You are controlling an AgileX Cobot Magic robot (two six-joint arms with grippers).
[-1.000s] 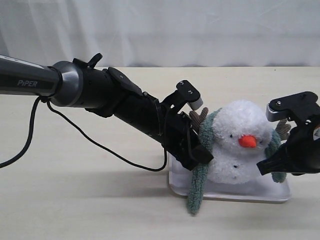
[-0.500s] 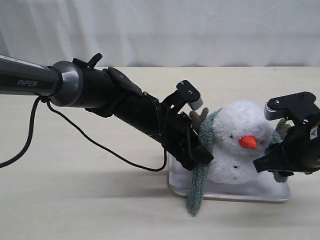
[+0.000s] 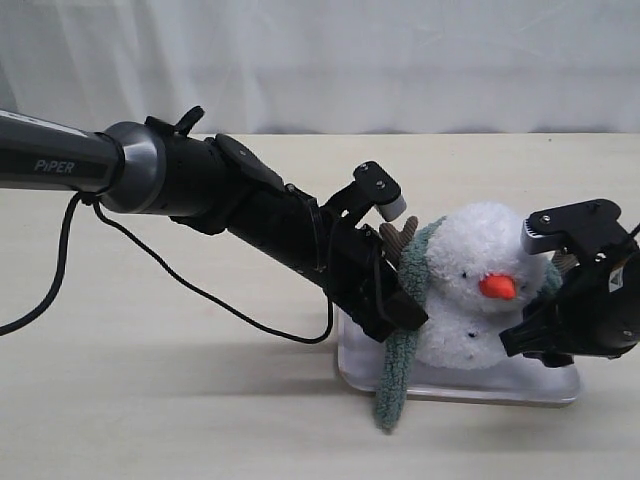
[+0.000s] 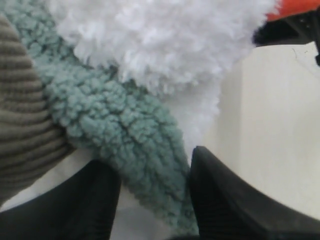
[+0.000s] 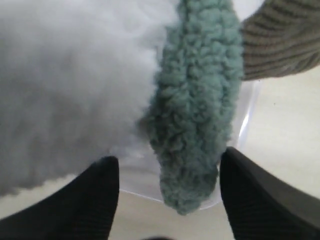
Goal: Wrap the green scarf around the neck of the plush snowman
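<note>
The plush snowman (image 3: 478, 262) sits on a pale tray (image 3: 450, 388), orange nose to the front. The green scarf (image 3: 398, 372) runs behind its head, and one end hangs down over the tray's edge on the left. My left gripper (image 3: 397, 258) is closed at that side, and the scarf (image 4: 110, 115) is held between its fingers beside the white plush (image 4: 150, 40). My right gripper (image 3: 525, 285) is open at the snowman's other side. The scarf's other end (image 5: 195, 100) hangs loose there between the fingers of that gripper (image 5: 169, 159), touching neither.
A brown ribbed twig arm (image 5: 280, 40) sticks out past the scarf on the right, and another (image 4: 25, 120) on the left. A black cable (image 3: 200, 292) trails from the left arm across the beige table. A white curtain closes the back.
My right gripper has opened and let go of the scarf's end, and it has shifted a little left toward the snowman. The left arm has not moved.
</note>
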